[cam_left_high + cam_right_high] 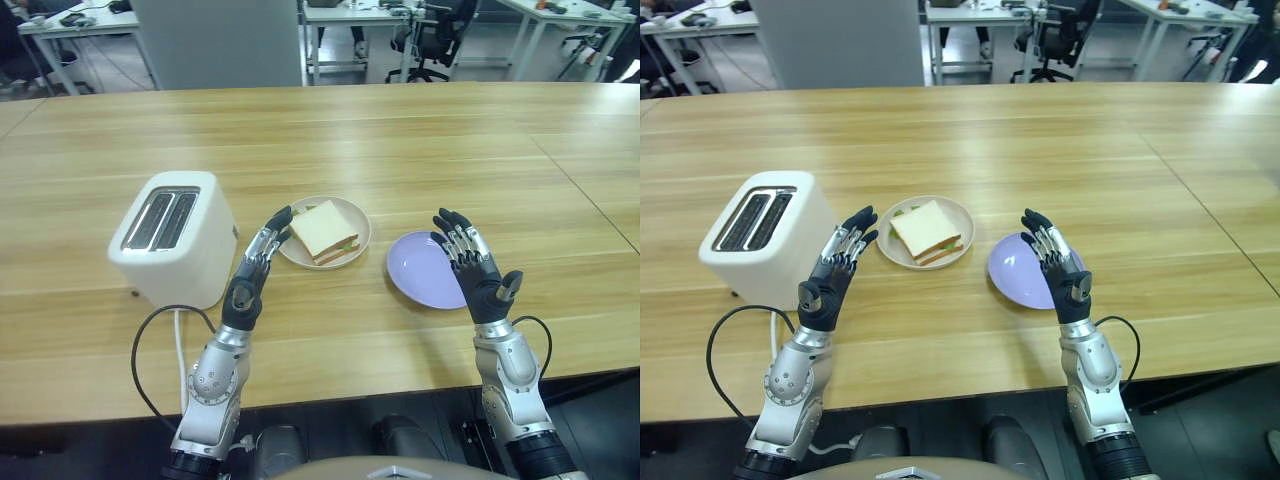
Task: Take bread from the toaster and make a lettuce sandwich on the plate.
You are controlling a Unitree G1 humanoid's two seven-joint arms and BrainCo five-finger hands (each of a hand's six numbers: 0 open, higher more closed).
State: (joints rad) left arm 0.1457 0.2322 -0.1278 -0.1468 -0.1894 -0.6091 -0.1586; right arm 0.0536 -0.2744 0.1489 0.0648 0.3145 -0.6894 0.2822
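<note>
Sitting on the tan plate point(362, 222) near the middle of the counter point(420, 140), the sandwich point(322, 232) is already stacked: a white bread slice on top, a second slice beneath, and green lettuce point(346, 243) peeking out at the edge between them. It lies tilted across the plate, one corner pointing toward the far rim.

The toaster point(172, 238), white with two slots facing up, stands on the counter to the left of the tan plate, a gap between them. A white cord point(180, 345) leaves its near side and drops over the counter's front edge.

The left hand point(255, 278) is raised in that gap, fingers stretched out and holding nothing. Its fingertips point(281, 215) are well above the height of the tan plate's left rim and do not touch it.

A lilac plate point(418, 272) lies just to the right of the tan one, the two close but apart. The right hand point(476, 268) stands upright over the lilac plate's near right edge, its fingers spread wide and nothing in its grasp.
</note>
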